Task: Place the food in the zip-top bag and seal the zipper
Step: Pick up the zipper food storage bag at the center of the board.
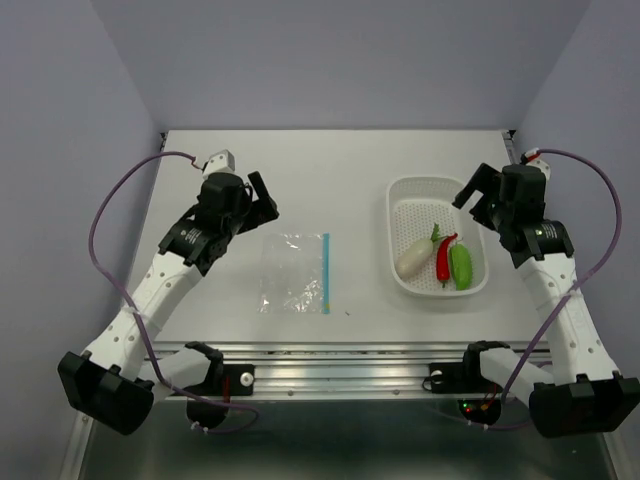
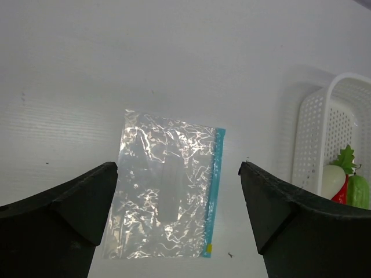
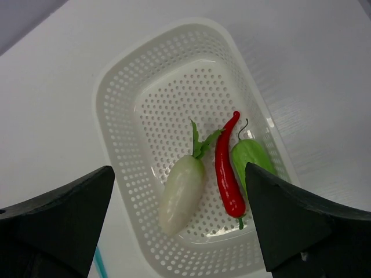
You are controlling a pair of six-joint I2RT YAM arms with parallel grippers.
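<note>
Closest to us in each wrist view, two black fingers (image 2: 64,214) are filling the lower corners, and the frame is cutting off their bases. We are counting one white table (image 1: 340,165), two arms (image 1: 150,290), one basket, one bag and three vegetables.

We are seeing the left gripper (image 1: 263,196) hovering over bare table near the far left corner of the zip-top bag (image 1: 290,272), spread wide and holding nothing. Likewise wide and empty, the right gripper (image 1: 478,196) is hanging just beside the far right rim of the white perforated basket (image 1: 400,192).

Between the arms the bag is lying flat on the table, well apart from the basket, with the zipper (image 1: 326,272) running along its right edge. We cannot tell whether that strip is pressed shut.

All the food is lying side by side inside the basket: one white radish (image 3: 181,194), one red chili (image 3: 226,174) and one green pod (image 3: 249,153). In the right wrist view a finger is overlapping the pod's lower end. In the left wrist view the frame edge is cropping the basket, so we are making out only slivers of the vegetables.
</note>
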